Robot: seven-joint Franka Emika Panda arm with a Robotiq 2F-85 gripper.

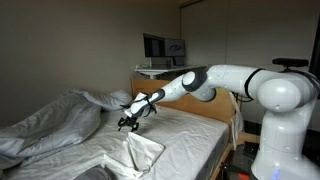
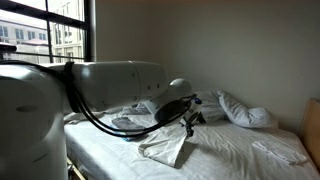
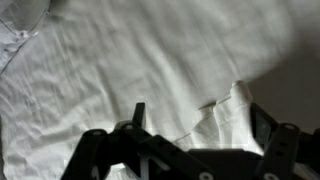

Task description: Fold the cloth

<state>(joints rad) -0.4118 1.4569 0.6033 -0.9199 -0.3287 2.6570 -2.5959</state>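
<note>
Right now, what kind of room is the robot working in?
Most likely a bedroom. There is a wide bed with white bedding, a puffy, rumpled duvet heaped at one end of it, and a window that looks out at other buildings.

Thin white cloth (image 1: pixel 143 150), finely wrinkled, lying partly folded on the mattress (image 1: pixel 195 128), near its middle, layers overlapping unevenly, one edge a little raised

You're in a bedroom: a bed (image 1: pixel 195 128) with a rumpled duvet (image 1: pixel 45 125) lower left, and a window (image 2: pixel 45 35) upper left.
</note>
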